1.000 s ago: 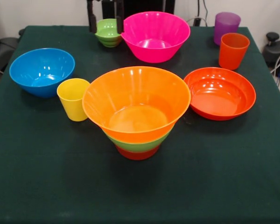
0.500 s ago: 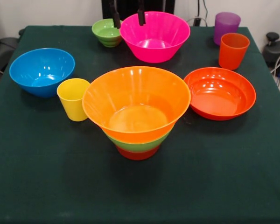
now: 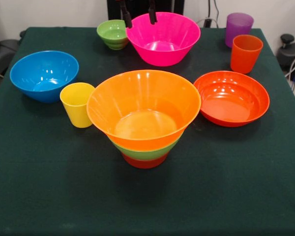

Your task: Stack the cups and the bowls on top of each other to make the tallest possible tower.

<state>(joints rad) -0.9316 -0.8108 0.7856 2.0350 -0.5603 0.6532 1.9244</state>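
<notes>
We're between picks: the tower (image 3: pixel 144 118) stands mid-table with three bowls nested, small red-orange base, medium green, large yellow-orange on top. Nothing sits inside the top bowl yet.

Using the tower as landmark: yellow cup (image 3: pixel 76 103) touches or nearly touches its left rim, blue bowl (image 3: pixel 44 75) further left. Shallow orange bowl (image 3: pixel 231 97) just beside its right rim. Behind it the large pink bowl (image 3: pixel 163 38), with the small green bowl (image 3: pixel 112 34) touching or almost touching the pink one's left side. Orange cup (image 3: pixel 246 52) and purple cup (image 3: pixel 238 27) far right behind.

The gripper (image 3: pixel 138 14) hangs at the top edge, behind the tower, fingers apart and empty, tips over the pink bowl's far-left rim.

Versus 1.0 s ago: back then the fingers straddled the small green bowl; since then the gripper has shifted right and risen, and the green bowl has ended up slightly left, upright, not lifted. Looks to us like a missed or abandoned grasp.

Next move, our call: come back over the small green bowl, pinch its rim wall, carry it into the yellow-orange bowl. Risk: knocking the pink bowl on approach.
</notes>
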